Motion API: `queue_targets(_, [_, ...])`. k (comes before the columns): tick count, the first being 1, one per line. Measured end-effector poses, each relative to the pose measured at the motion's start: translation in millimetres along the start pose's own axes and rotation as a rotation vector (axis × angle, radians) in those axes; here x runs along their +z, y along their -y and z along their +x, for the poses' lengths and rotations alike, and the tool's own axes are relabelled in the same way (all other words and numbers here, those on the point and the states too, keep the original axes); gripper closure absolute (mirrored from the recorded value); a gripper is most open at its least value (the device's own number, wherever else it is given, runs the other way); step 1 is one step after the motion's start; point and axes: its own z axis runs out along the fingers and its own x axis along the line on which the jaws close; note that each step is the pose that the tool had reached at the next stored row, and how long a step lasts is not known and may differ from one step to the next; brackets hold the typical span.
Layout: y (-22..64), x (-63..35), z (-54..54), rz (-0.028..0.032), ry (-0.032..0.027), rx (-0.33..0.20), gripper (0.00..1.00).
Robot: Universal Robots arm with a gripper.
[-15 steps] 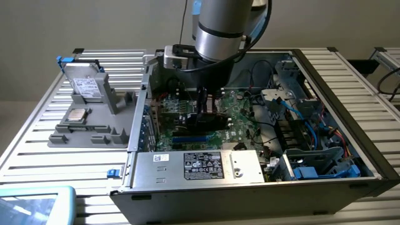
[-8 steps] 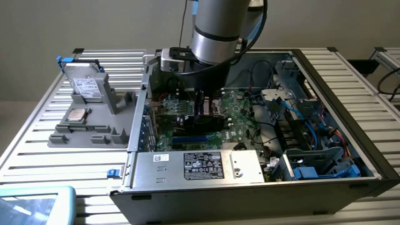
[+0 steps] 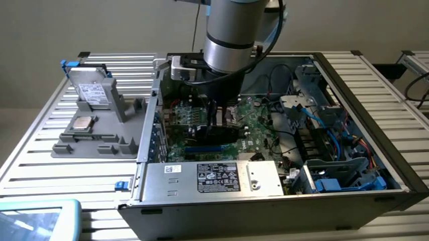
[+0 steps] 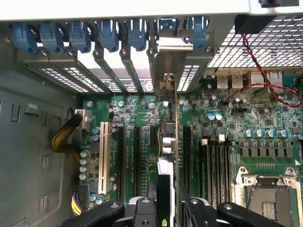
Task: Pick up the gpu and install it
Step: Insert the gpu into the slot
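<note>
Two black fingers of the claw are pinching the gpu by its near end, one on each flat side. The card stands on edge, upright, low over the green motherboard inside the open computer case, which rests on the slatted desk. It lines up lengthwise with the long black expansion slots, in the gap between two of them, and whether its bottom edge has entered a connector cannot be told. Judging from this, the step in hand is seating the card. Doing it well would mean keeping the board plumb and parallel to the slot, and pressing straight down with even force along its length instead of rocking one end in. Farther on, the silver bracket sits against the rear wall beside the blue latches. Its foot probably needs to slide cleanly into that open bay, and the red and black wires to one side should stay clear.
</note>
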Motion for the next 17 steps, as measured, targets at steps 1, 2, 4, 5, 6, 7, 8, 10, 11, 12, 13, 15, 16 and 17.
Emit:
queue_targets(1, [0.1,1.2,0.0,0.0,0.0001,0.0,0.73])
queue_targets(2, [0.1,2.2,-0.1,-0.0001,0.0002,0.0,0.73])
queue_targets(4, [-0.1,3.6,-0.1,-0.0001,0.0006,0.0,0.73])
queue_targets(5, [-0.2,4.0,-0.1,-0.0001,0.0006,0.0,0.73])
queue_targets(6, [-0.2,4.3,-0.1,-0.0001,0.0007,0.0,0.73])
queue_targets(7, [-0.2,4.7,-0.2,-0.0001,0.0008,0.0,0.73])
queue_targets(8, [-0.4,5.0,-0.2,-0.0002,0.0007,0.0,0.73])
queue_targets(10, [-1.1,5.4,-0.3,-0.0002,0.0006,0.0,0.73])
queue_targets(11, [-1.4,5.7,-0.3,-0.0001,0.0007,0.0,0.73])
queue_targets(12, [-1.4,5.7,-0.3,-0.0001,0.0007,0.0,0.73])
queue_targets(13, [-1.4,5.8,-0.4,-0.0001,0.0008,0.0,0.73])
queue_targets(15, [-1.4,5.8,-0.4,-0.0001,0.0008,0.0,0.73])
queue_targets(16, [-1.4,5.8,-0.4,-0.0001,0.0009,0.0,0.73])
queue_targets(17, [-1.4,5.9,-0.6,0.0,0.0011,0.0,0.73])
